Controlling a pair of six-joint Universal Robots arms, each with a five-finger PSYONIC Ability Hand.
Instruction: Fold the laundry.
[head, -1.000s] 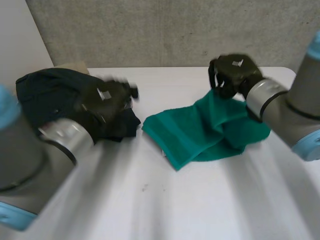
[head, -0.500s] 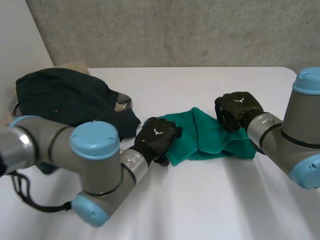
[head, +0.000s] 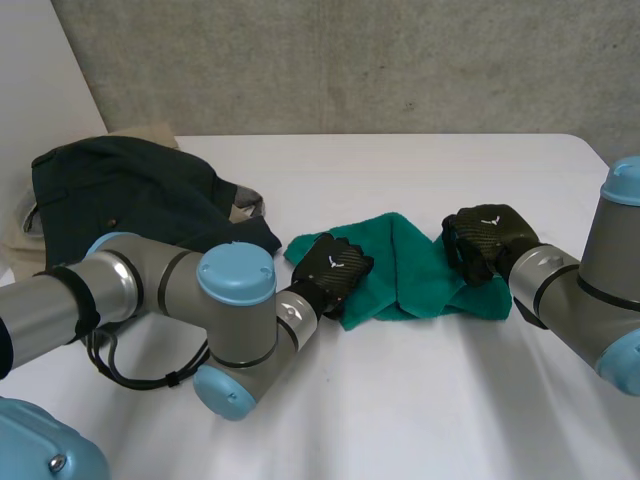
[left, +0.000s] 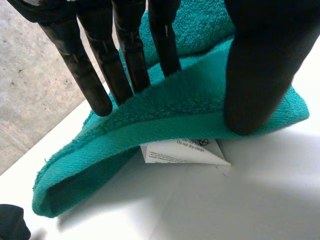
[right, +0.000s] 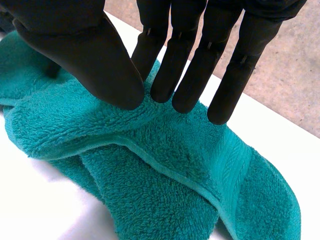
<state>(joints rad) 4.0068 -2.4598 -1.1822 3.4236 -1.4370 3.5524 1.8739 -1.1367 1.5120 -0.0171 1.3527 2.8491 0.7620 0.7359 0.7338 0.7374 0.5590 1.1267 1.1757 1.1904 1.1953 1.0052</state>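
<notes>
A green towel (head: 400, 270) lies bunched on the white table (head: 420, 400) between my two hands. My left hand (head: 333, 270) is at its left corner. In the left wrist view the straight fingers (left: 125, 60) and the thumb (left: 260, 75) are open around a folded edge of the towel (left: 165, 115), and a white care label (left: 182, 150) pokes out beneath. My right hand (head: 485, 238) sits on the towel's right end. In the right wrist view its thumb (right: 85, 45) and fingers (right: 200, 70) pinch a ridge of the towel (right: 165, 165).
A heap of dark green clothing (head: 130, 200) lies at the table's back left, over some beige cloth (head: 150, 132). My left arm (head: 180, 300) stretches low across the table in front of that heap. A grey wall stands behind.
My left hand swung from the dark heap over to the towel's left corner and its fingers closed in a little. My right hand came down and forward, laying the towel on the table.
</notes>
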